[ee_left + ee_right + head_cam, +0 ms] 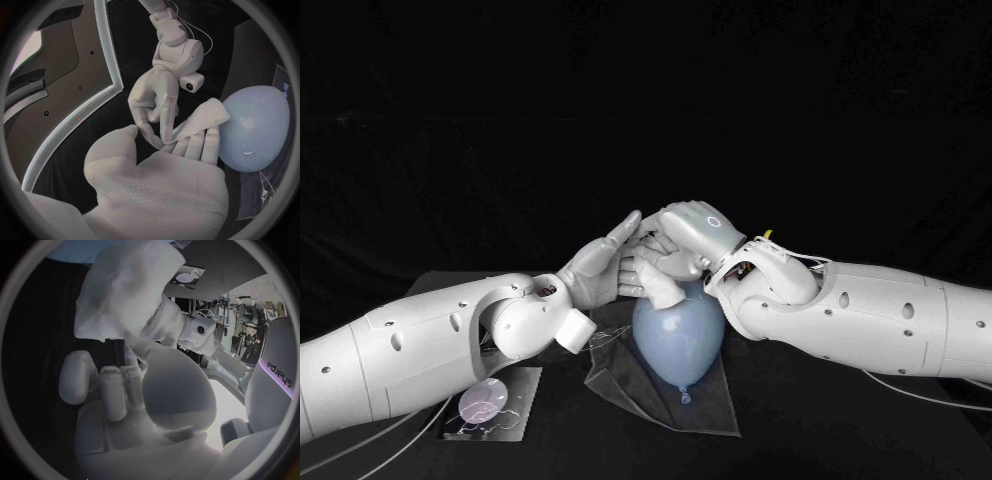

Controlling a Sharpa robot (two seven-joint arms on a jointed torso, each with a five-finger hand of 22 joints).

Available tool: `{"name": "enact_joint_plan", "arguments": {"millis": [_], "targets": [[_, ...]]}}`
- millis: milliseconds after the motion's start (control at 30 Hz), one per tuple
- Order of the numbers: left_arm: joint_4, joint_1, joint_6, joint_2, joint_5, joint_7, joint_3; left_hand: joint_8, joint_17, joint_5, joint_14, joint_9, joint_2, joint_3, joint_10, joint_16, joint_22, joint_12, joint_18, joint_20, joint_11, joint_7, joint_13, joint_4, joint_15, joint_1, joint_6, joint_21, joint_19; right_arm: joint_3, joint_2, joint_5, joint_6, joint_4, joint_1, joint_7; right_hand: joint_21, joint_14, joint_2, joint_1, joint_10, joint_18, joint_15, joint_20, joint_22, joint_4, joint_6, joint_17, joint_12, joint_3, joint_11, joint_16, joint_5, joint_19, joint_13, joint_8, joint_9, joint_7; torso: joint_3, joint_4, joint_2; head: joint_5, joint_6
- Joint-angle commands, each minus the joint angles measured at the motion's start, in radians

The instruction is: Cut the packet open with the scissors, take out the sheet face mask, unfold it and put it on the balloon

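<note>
– Well, in the head view, which step do we have?

– We judge it is the unfolding. The left hand (600, 268) stands with flat fingers and the right hand (687, 238) is curled against it. The balloon (678, 335) lies just under them, toward 6 o'clock, on a dark sheet (668, 395).

– And the left wrist view?

– The sheet face mask (201, 119) is not yet opened. It lies along the left fingers (199, 142), near the balloon. The right hand pinches its edge with the fingertips. Whether the left hand really grips it, we cannot tell.

– The right wrist view?

– We see the right palm, with the left hand close before it. The mask between them we can make out.

– What does the next move ask?

– We think the hands must go apart slowly, so that the thin sheet opens without tearing. After this they must bring it down, toward 6 o'clock, onto the balloon.
</note>
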Motion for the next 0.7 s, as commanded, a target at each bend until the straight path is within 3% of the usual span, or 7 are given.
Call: {"name": "enact_joint_plan", "arguments": {"millis": [33, 400, 700], "targets": [[0.006, 0.002, 0.033, 0.002, -0.012, -0.002, 0.001, 0.004, -0.001, -0.005, -0.006, 0.001, 0.005, -0.007, 0.007, 0.003, 0.001, -0.002, -0.018, 0.002, -0.001, 0.138, 0.002, 0.000, -0.001, 0.006, 0.007, 0.001, -0.002, 0.001, 0.002, -0.013, -0.034, 0.000, 0.000, -0.002, 0.005, 0.107, 0.010, -0.001, 0.093, 0.014, -0.013, -0.003, 0.169, 0.000, 0.012, 0.264, 0.003, 0.000, -0.010, 0.003, -0.004, 0.003, 0.250, 0.009, 0.007, 0.000, 0.0003, -0.0005, 0.000, -0.001, 0.000], [0.008, 0.002, 0.038, 0.002, -0.015, -0.006, 0.001, 0.005, -0.001, -0.005, -0.006, 0.002, 0.008, -0.008, 0.011, 0.003, 0.001, -0.001, -0.018, 0.002, -0.002, 0.140, 0.002, 0.000, -0.001, 0.010, 0.010, 0.001, -0.003, 0.001, -0.001, -0.026, -0.026, 0.004, 0.000, -0.014, 0.005, 0.107, 0.031, -0.016, 0.097, 0.014, -0.025, -0.010, 0.168, 0.012, 0.020, 0.264, 0.013, 0.003, -0.025, 0.003, -0.004, 0.002, 0.254, 0.044, 0.036, -0.018, 0.0001, -0.0004, 0.000, -0.002, -0.001], [0.004, 0.002, 0.035, 0.001, -0.014, -0.005, 0.001, 0.006, -0.001, -0.005, -0.006, 0.002, 0.011, -0.009, 0.012, 0.003, 0.001, -0.001, -0.018, 0.002, -0.002, 0.140, 0.002, 0.000, -0.002, 0.013, 0.010, 0.001, -0.002, 0.001, -0.028, -0.038, -0.018, 0.033, -0.001, -0.016, 0.010, 0.107, 0.041, -0.038, 0.100, 0.012, -0.036, -0.019, 0.170, 0.019, 0.003, 0.264, 0.021, 0.004, -0.036, 0.003, -0.004, 0.003, 0.259, 0.094, 0.096, -0.031, 0.0004, -0.0005, 0.000, -0.001, -0.003]]}}
